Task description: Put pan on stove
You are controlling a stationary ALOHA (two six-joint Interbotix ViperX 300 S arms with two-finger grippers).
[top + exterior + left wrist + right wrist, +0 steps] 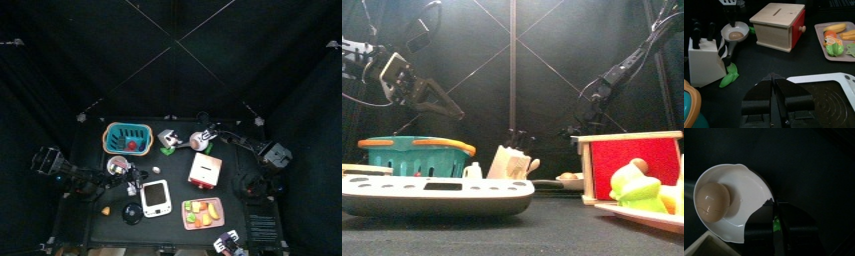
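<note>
Top view: overhead, far. Front view: table-level, near stove (436,193). Wrist views close; pan (727,203) shared with left wrist (735,33).

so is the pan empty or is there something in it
Not empty. The pan, pinched at its rim by the right gripper, holds a pale brown egg-shaped piece; the left wrist view shows it too.

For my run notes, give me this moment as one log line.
step: pan pickup | right gripper: shut on pan rim, egg-like piece inside | left gripper: shut, above stove | pan not on stove
</note>
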